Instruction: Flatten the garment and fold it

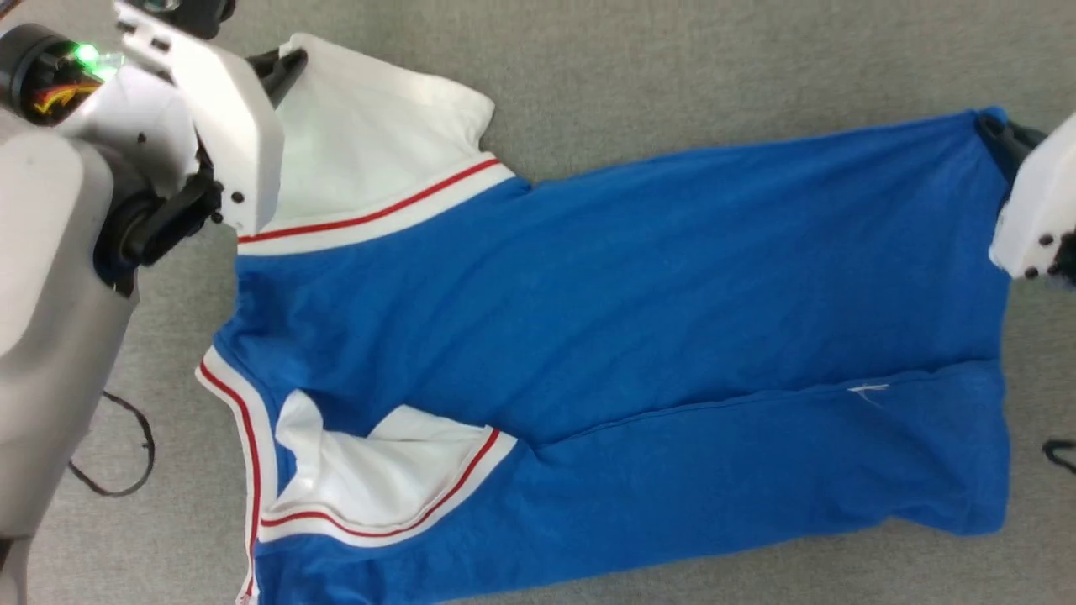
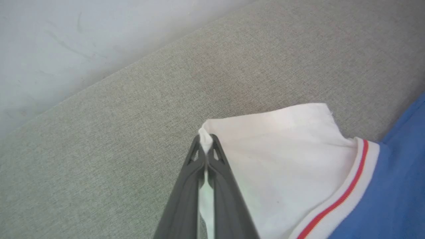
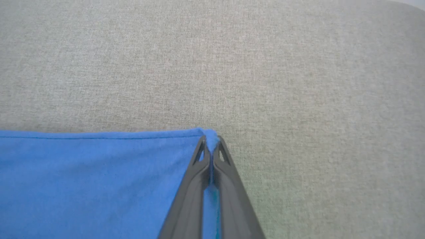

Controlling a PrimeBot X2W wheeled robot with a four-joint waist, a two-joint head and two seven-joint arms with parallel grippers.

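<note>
The garment (image 1: 639, 302), a royal-blue T-shirt with white sleeves and red-and-white trim, lies spread on grey fabric, collar to the left and hem to the right. Its near side is folded over the body, with one white sleeve (image 1: 378, 479) lying on the blue. My left gripper (image 1: 286, 63) is shut on the far white sleeve's corner (image 2: 205, 139). My right gripper (image 1: 996, 134) is shut on the far blue hem corner (image 3: 210, 136). In both wrist views cloth is pinched between the dark fingers. No print shows on the upper side.
The grey fabric surface (image 1: 672, 67) runs all round the garment. A pale wall or floor (image 2: 49, 49) borders it beyond the left gripper. A black cable (image 1: 126, 454) loops at the left by my body; another dark bit (image 1: 1061, 454) shows at the right edge.
</note>
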